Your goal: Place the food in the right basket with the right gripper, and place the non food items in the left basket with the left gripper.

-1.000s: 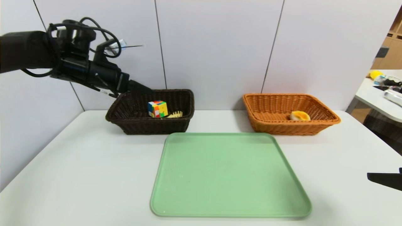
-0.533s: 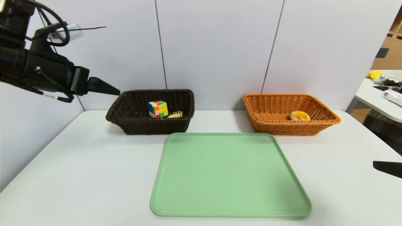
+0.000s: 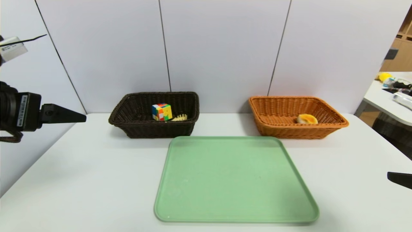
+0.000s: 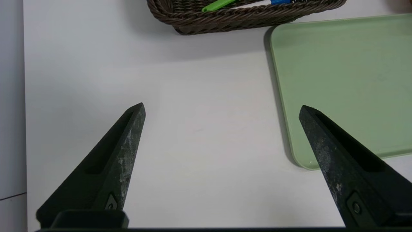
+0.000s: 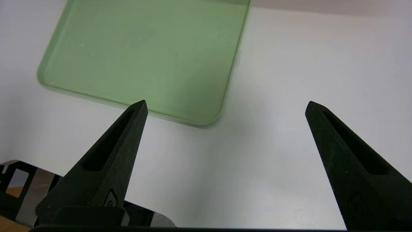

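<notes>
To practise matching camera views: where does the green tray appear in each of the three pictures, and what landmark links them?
Head view: green tray centre foreground, before both baskets.
Left wrist view: its corner, beside the dark basket.
Right wrist view: its corner, beyond the fingers.
Shared landmark: the white table.

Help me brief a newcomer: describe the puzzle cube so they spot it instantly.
Start at the white table, then find the dark brown basket at its far left. The puzzle cube sits inside it, the only multicoloured block, beside a pale yellow toothed object.
</notes>
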`<state>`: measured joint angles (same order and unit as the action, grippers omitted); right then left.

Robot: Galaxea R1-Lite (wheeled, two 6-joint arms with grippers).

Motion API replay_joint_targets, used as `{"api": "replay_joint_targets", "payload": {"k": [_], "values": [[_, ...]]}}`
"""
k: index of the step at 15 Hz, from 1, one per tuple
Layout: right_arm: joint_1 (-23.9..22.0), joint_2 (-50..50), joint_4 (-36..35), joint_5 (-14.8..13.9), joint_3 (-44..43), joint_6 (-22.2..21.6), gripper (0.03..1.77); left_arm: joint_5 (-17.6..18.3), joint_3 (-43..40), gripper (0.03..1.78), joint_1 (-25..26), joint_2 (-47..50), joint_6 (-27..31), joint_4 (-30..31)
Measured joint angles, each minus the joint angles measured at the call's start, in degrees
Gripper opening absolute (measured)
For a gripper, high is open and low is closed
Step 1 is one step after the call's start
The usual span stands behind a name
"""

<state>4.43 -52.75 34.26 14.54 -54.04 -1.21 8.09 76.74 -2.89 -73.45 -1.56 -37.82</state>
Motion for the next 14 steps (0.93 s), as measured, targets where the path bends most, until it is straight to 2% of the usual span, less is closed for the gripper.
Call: {"api": "replay_joint_targets", "payload": {"k": [7, 14], "values": [[-0.7, 8.7, 2.9, 0.2, 1.3, 0.2, 1.70, -2.4, -13.5, 1.69, 0.0, 16.2, 0.1, 0.6], [-0.8, 16.1, 4.3, 0.6, 3.7, 0.2, 1.70, -2.8, -24.7, 1.69, 0.1, 31.1, 0.4, 0.2]]}}
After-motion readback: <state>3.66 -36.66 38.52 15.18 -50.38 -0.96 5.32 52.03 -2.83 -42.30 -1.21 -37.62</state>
